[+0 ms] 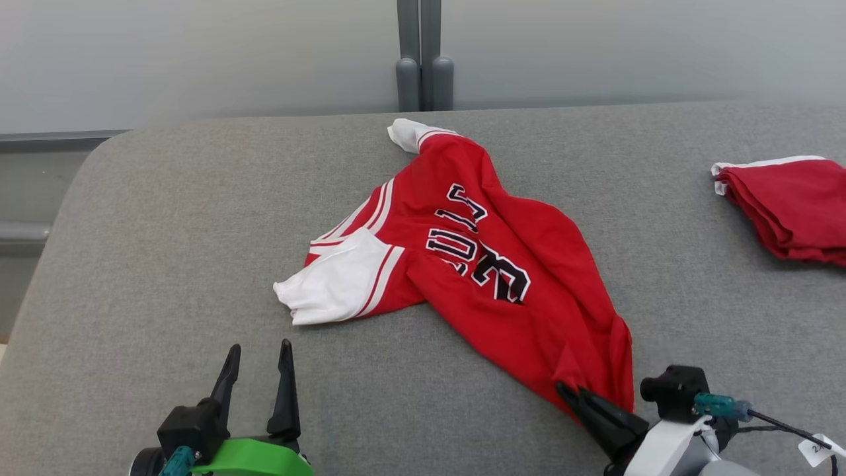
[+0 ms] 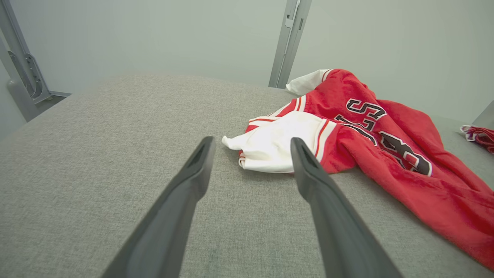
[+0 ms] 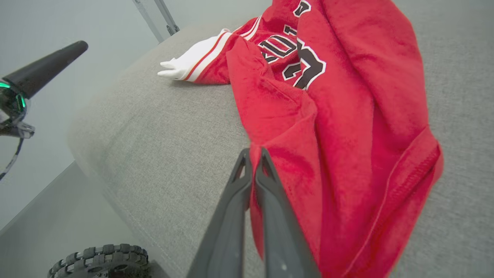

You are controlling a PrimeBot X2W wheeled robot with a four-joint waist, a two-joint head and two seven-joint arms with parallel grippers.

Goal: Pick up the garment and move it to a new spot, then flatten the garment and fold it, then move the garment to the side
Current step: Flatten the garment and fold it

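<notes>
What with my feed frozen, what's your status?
Right gripper shut on red jersey edge. Left gripper open, off cloth. Second red garment at right, apart.

The garment (image 1: 476, 264) lies on the table (image 1: 165, 231), a folded cloth (image 1: 786, 205) well apart to its right.

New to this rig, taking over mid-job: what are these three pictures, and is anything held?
It's a wheeled robot with two arms. The wide picture is from its head, looking down at a grey padded table. The other two are from wrist cameras, looking along each arm's dark fingers. A crumpled red jersey lies in the middle; a folded red garment sits far right. The right tool is shut on the jersey's near edge. The left tool is open, holding nothing.
</notes>
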